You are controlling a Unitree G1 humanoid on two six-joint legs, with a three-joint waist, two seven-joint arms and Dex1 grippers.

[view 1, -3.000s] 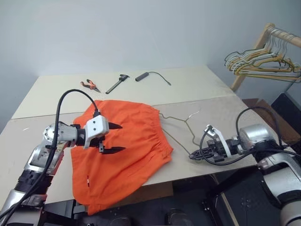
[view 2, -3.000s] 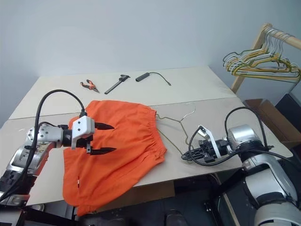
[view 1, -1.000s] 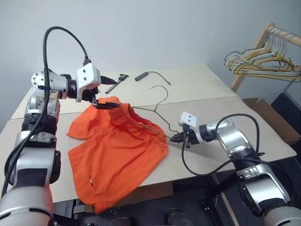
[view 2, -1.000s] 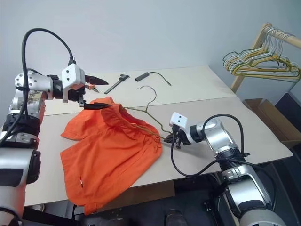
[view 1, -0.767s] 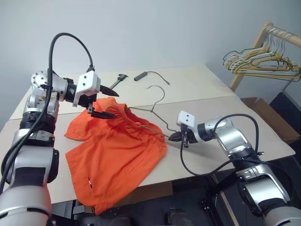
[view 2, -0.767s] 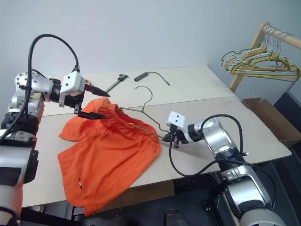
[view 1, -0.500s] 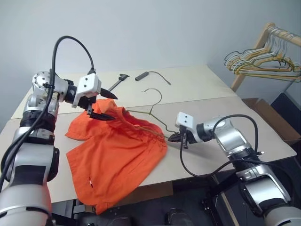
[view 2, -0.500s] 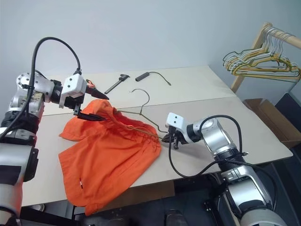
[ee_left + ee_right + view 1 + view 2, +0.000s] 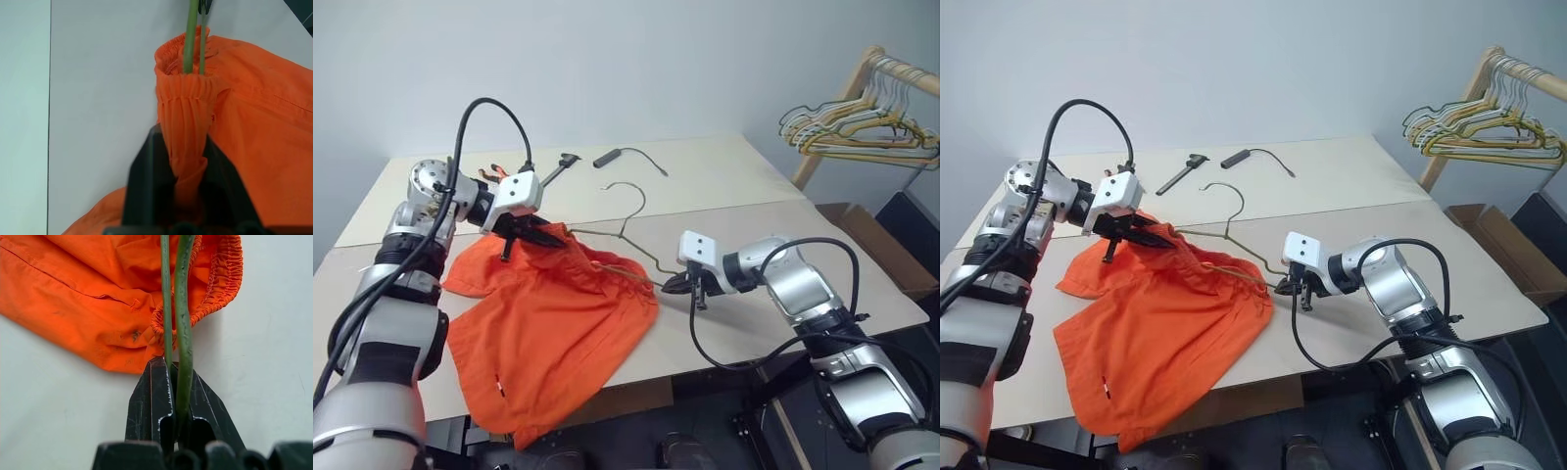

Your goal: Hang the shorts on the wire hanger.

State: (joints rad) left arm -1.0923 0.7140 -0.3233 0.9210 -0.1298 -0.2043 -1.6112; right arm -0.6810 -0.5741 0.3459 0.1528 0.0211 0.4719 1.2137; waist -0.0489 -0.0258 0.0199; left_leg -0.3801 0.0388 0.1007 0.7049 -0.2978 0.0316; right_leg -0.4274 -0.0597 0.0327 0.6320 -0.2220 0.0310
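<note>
On the near half of the pale table [image 9: 744,176], the shorts [image 9: 548,323] are spread out, with one leg hanging over the front edge and the gathered waistband raised off the surface toward the far side. The waistband is pinched between the closed fingers of the left gripper [image 9: 540,235], and a bunched fold of orange fabric is seen clamped between its black fingers [image 9: 146,186] in the left wrist view. The left arm is reached forward from the left, bent at the elbow, with the gripper angled downward and turned toward the right.

The wire hanger [image 9: 631,230] is threaded into the waistband opening; its hook is seen standing free above the table beyond the shorts, and its two thin green wires are seen running into the elastic hem in the left wrist view. The hanger's right corner is held by the right gripper [image 9: 677,286], whose fingers are closed on the wire just beside the right end of the waistband. The right arm is brought in from the right side, bent at the elbow, with the gripper tipped downward and pointed left toward the shorts.

At the far side of the table, pliers [image 9: 494,172], a dark hand tool [image 9: 558,168] and a black cylinder with a thin cord [image 9: 612,157] are laid well apart from the shorts. A bunch of hangers [image 9: 857,132] is hung on a wooden rack [image 9: 862,69] to the right.
</note>
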